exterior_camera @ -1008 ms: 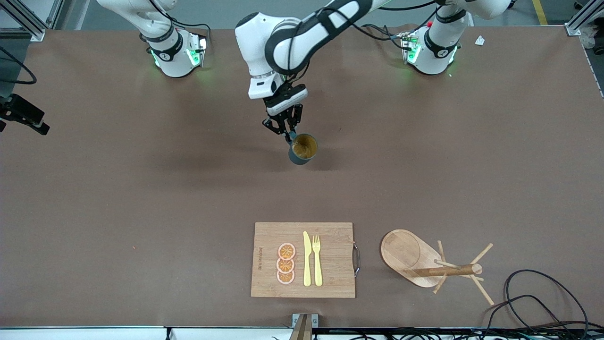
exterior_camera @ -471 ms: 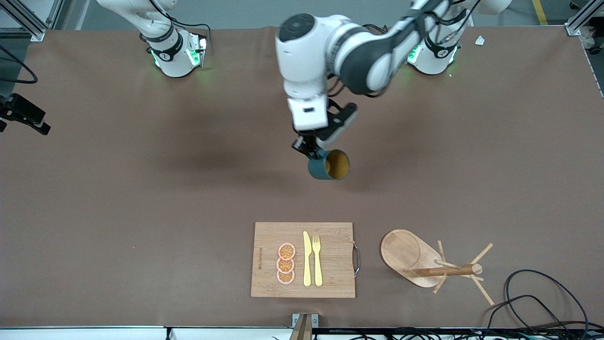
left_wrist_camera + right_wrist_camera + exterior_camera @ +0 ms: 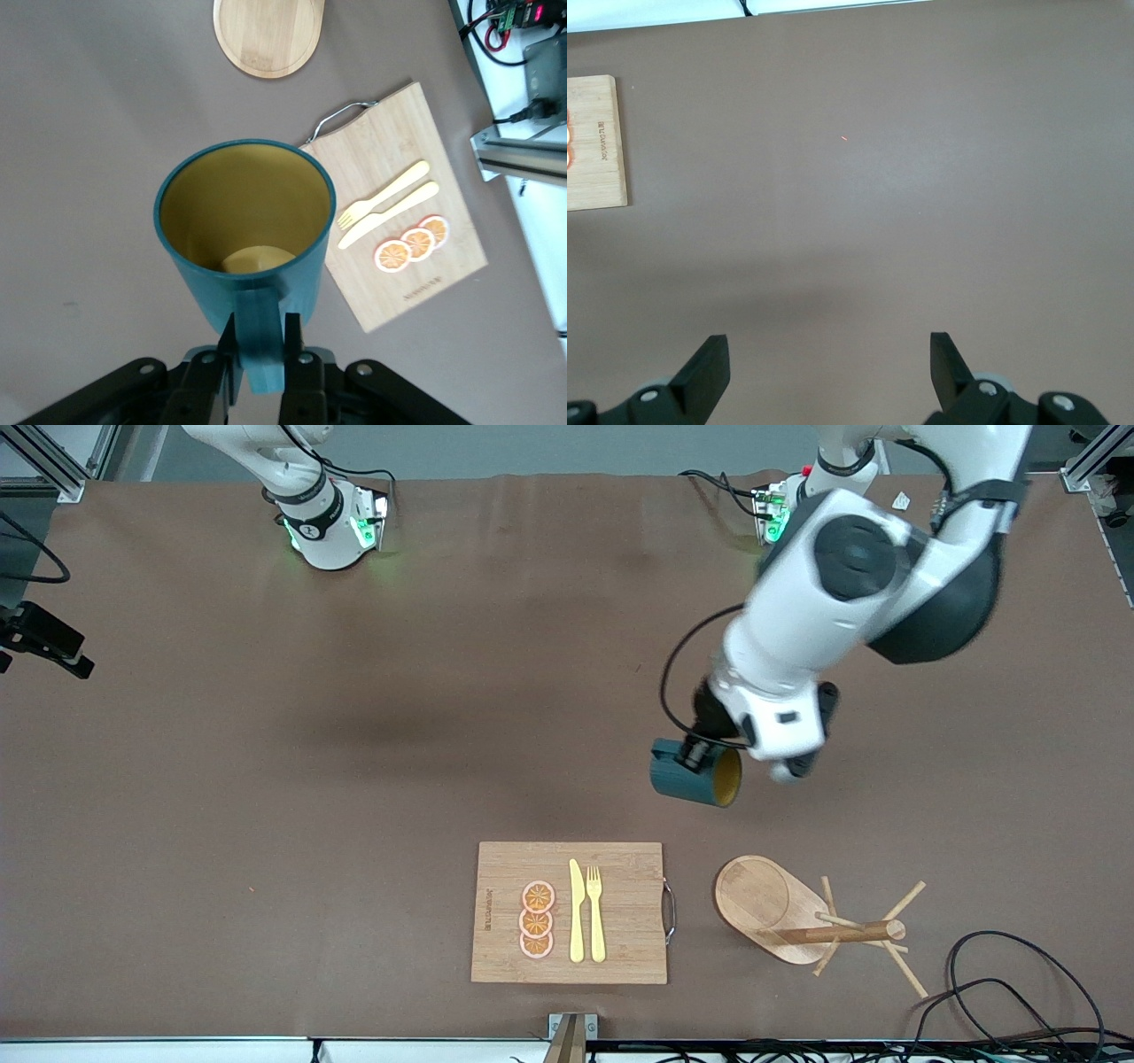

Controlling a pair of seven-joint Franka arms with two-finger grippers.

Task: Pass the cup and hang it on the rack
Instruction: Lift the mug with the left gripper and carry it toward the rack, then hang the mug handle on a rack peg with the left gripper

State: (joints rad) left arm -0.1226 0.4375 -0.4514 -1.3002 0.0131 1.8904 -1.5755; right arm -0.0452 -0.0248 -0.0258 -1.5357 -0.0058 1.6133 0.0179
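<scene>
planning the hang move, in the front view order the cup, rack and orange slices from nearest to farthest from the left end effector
1. The cup: held by its handle in the left end effector.
2. The rack: standing upright, toward the left arm's end.
3. The orange slices: on the cutting board, beside the rack.

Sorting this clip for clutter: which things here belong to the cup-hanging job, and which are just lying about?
Part of the job:
- cup, held by its handle in the left claw, up over bare table
- rack, toward the left arm's end
- right claw, open, waiting

Lying about:
- cutting board beside the rack
- knife, fork, three orange slices on the board
- black cable
</scene>
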